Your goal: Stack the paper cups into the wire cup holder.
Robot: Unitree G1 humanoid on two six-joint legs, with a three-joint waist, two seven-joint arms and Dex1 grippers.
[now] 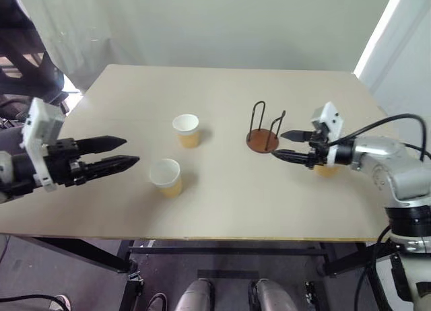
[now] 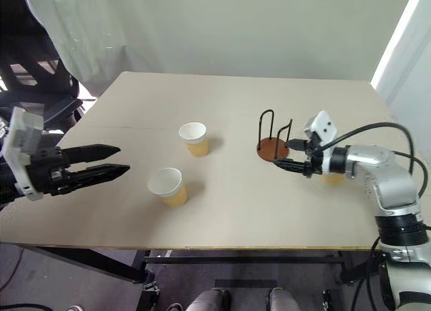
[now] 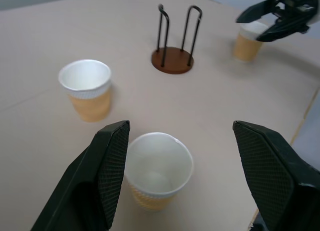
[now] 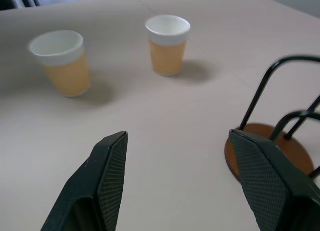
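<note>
Both end effectors are released, holding nothing. My left end effector [image 1: 128, 154] hovers over the left edge of the surface [image 1: 222, 89], fingers spread, pointing toward the nearest paper cup [image 1: 166, 177]. My right end effector [image 1: 284, 145] hangs just beside the wire cup holder [image 1: 264, 128], on its right, fingers parted, with a third cup [image 3: 248, 41] standing on the surface under and behind it, largely hidden by the wrist in the head views.

All three cups stand upright and apart; the middle cup [image 1: 186, 130] sits further back, between the near cup and the holder. The holder is empty, its two wire loops upright on the brown disc.

I judge the step in hand to be the first pick, and the near cup is the natural one for my left side. To do it well I should line that cup up squarely between the two fingers, as the left wrist view already nearly shows, then come in level and below the white rim so the fingers bear on the tan wall. Paper crushes easily, so I should clench only until the wall stops sliding. A tilted approach could tip the cup. My right end effector should stay clear of the wire loops, since a knock could shift the light holder.
</note>
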